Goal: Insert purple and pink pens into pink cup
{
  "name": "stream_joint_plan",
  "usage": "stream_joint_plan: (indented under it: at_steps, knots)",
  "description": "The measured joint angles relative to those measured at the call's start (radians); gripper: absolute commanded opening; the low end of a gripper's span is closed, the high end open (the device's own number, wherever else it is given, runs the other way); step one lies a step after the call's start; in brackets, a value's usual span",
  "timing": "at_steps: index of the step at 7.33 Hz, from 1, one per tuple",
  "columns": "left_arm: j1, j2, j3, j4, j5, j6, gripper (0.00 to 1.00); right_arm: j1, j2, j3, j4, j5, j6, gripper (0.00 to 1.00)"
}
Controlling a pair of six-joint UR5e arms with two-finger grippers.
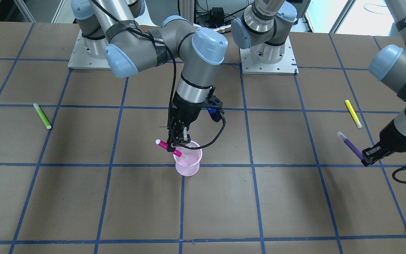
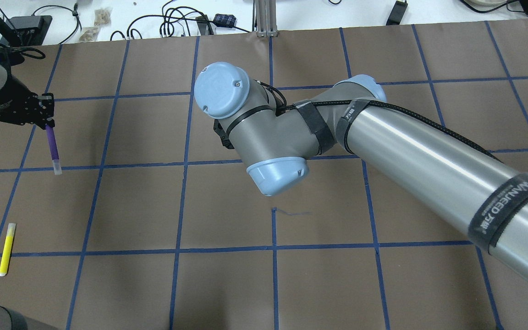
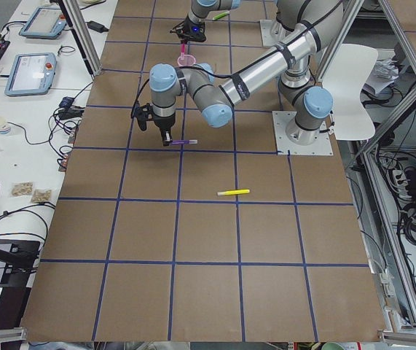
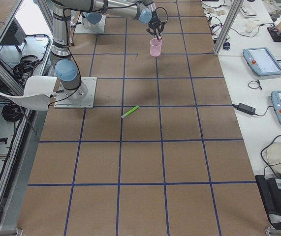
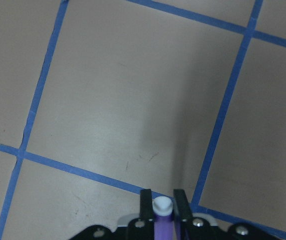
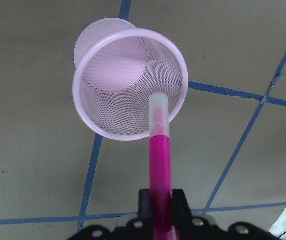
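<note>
The pink mesh cup (image 1: 188, 163) stands upright near the table's middle. My right gripper (image 1: 174, 148) is shut on the pink pen (image 1: 164, 145) and holds it tilted just above the cup. In the right wrist view the pen (image 6: 160, 150) has its clear tip over the near rim of the cup (image 6: 117, 100). My left gripper (image 1: 367, 157) is shut on the purple pen (image 1: 351, 146) and holds it above the table, far from the cup. The purple pen also shows in the overhead view (image 2: 52, 149) and the left wrist view (image 5: 162, 220).
A green pen (image 1: 42, 116) lies on the table on my right side. A yellow pen (image 1: 353, 113) lies near my left gripper, also in the overhead view (image 2: 7, 249). The arms' base plates (image 1: 268, 60) stand at the table's robot edge.
</note>
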Motion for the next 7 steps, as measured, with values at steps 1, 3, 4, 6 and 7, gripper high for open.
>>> stream_joint_plan:
  at_steps: [1,3,4,6,7]
  knots:
    - [0.0,-0.002,-0.001,0.0,-0.002,-0.001,0.0,0.0,0.007,-0.001,-0.001,0.001,0.001,1.0]
    - [0.0,-0.003,-0.001,0.0,-0.002,-0.001,0.0,-0.002,0.007,-0.004,-0.001,-0.002,0.001,1.0]
    - [0.001,-0.003,0.002,0.001,-0.001,-0.001,0.0,-0.006,0.003,-0.011,0.001,-0.002,0.0,1.0]
    - [-0.001,0.002,0.005,0.001,0.002,0.001,0.0,-0.021,-0.026,-0.037,0.011,-0.001,-0.001,1.0]
    - [-0.006,0.004,0.007,0.003,0.0,0.001,0.0,-0.034,-0.054,-0.043,0.023,-0.001,0.0,1.0]
